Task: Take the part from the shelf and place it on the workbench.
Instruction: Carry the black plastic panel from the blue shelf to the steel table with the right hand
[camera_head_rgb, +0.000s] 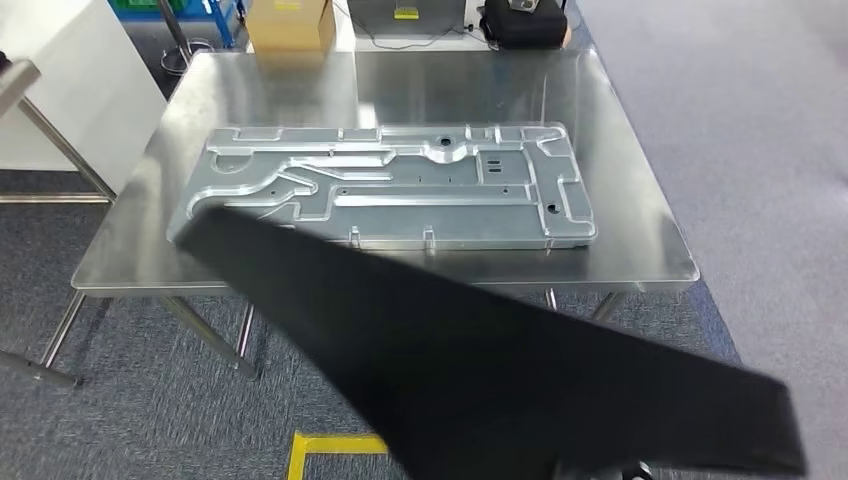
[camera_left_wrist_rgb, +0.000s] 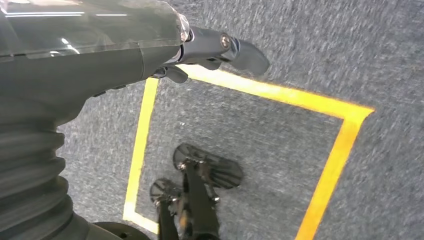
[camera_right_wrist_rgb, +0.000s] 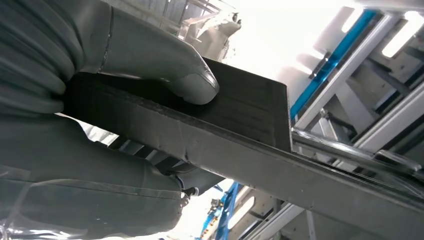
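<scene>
Right hand (camera_right_wrist_rgb: 107, 107) gripping black part (camera_head_rgb: 480, 360) close to head camera; left hand (camera_left_wrist_rgb: 220, 50) idling, fingers unclear; lowering wants level, clear of plate (camera_head_rgb: 390, 185).

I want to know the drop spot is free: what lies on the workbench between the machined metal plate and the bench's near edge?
In the head view, a bare steel strip of the workbench runs between the metal plate and the near edge; the black part hides part of it.

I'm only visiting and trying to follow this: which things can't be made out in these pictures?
- Head view: the black part hides the near edge of the metal plate and the workbench; its lower end is cut off.
- Right wrist view: the right hand covers part of it.
- Left wrist view: floor blurred.
</scene>
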